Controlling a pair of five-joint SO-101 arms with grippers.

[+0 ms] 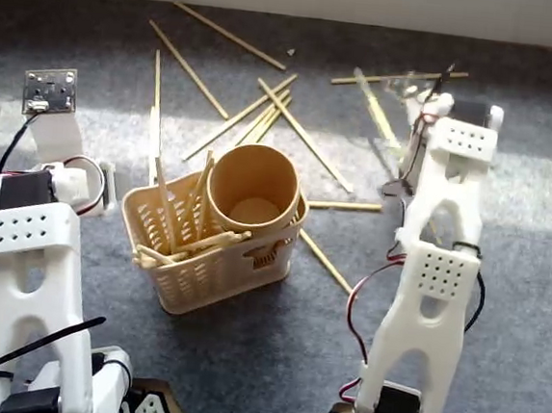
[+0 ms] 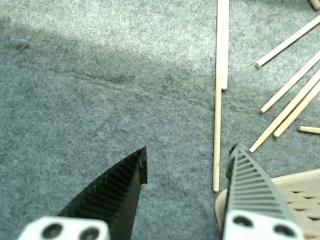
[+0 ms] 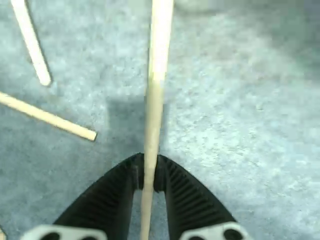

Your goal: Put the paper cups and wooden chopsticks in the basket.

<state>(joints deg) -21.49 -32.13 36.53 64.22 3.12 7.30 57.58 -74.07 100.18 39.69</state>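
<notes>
A cream slatted basket (image 1: 214, 276) stands mid-carpet with a paper cup (image 1: 253, 187) upright inside it and several wooden chopsticks (image 1: 187, 247) leaning in beside the cup. My right gripper (image 3: 150, 159) is shut on one chopstick (image 3: 156, 75), which runs out ahead between the fingers; in the high view this gripper (image 1: 416, 132) sits at the back right. My left gripper (image 2: 189, 150) is open well above the carpet beside the basket's corner (image 2: 295, 192), with a long chopstick (image 2: 218, 125) lying close to one finger.
Several loose chopsticks (image 1: 306, 137) are scattered on the grey carpet behind and to the right of the basket, one (image 1: 324, 261) close to its right side. Two more lie near the right gripper (image 3: 31, 42). Bare carpet stretches in front of the basket.
</notes>
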